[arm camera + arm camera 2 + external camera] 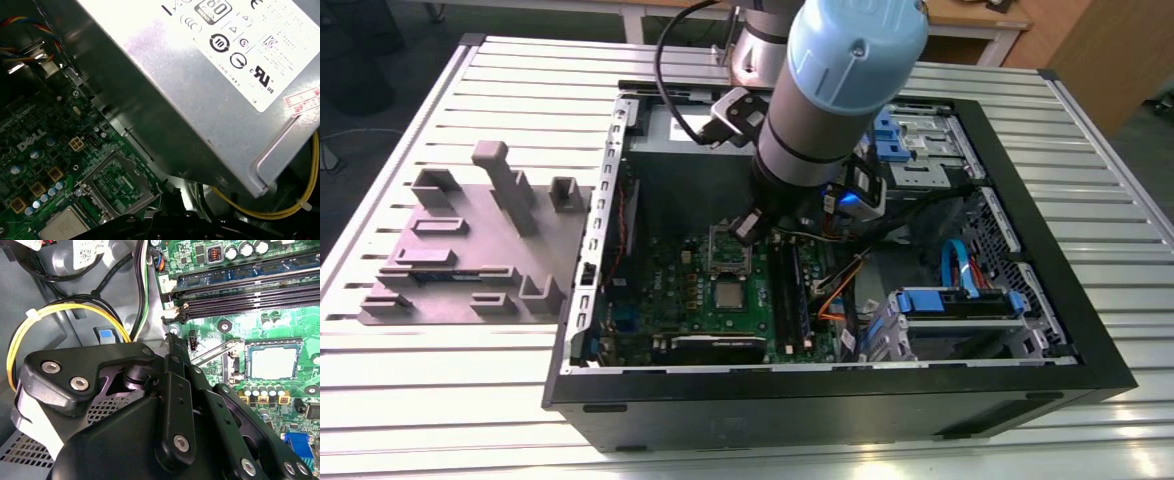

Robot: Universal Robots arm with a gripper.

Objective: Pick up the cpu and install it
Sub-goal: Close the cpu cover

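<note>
Sitting apparently in its socket (pixel 272 361): cpu (pixel 273 363).

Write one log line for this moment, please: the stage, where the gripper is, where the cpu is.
stage: cpu seated in socket | gripper: above motherboard, beside socket, holds nothing | cpu: flat, retention frame open

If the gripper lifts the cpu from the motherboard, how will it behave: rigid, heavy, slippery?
The cpu looks like a flat square with a metal top, so probably rigid and light for its size. Its smooth, shiny lid may be slippery. Lying flat on the motherboard, it offers only thin edges, so a grip is likely delicate.
</note>
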